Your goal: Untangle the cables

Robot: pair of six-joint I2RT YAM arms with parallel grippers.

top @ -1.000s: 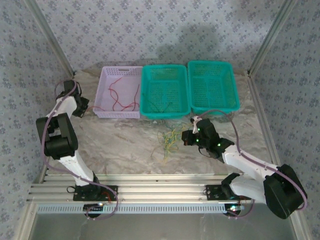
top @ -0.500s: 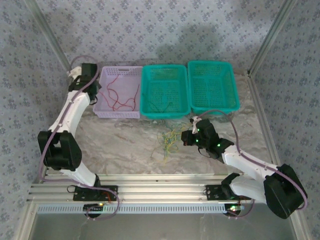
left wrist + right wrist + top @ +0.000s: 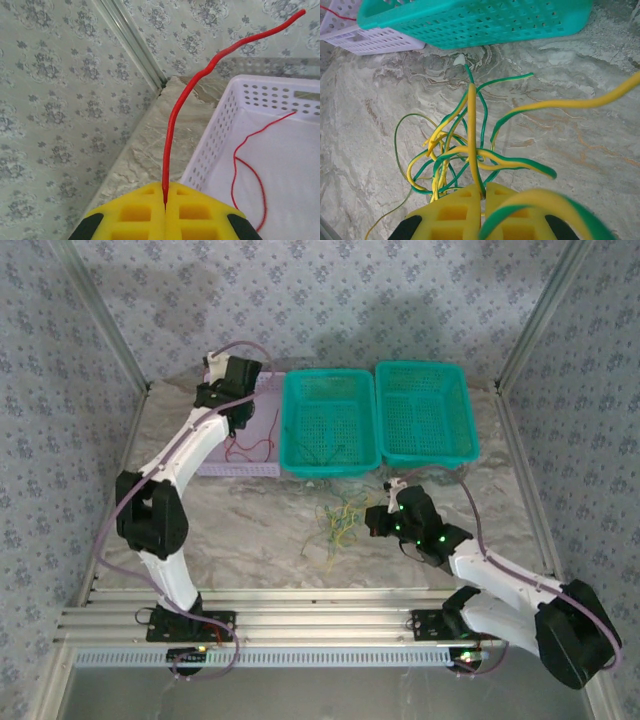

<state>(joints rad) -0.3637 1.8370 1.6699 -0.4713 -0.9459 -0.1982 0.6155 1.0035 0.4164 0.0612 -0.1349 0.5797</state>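
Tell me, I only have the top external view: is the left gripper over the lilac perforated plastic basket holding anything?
Observer: Yes. On the left wrist view the left gripper is shut on a thin red cable, which rises, curving, from between its yellow pads.
Operator: And the right gripper, has it actually caught one?
Observer: Yes. On the right wrist view the right gripper is shut on a yellow cable that runs into the tangle of yellow-and-green cables lying on the marble table.
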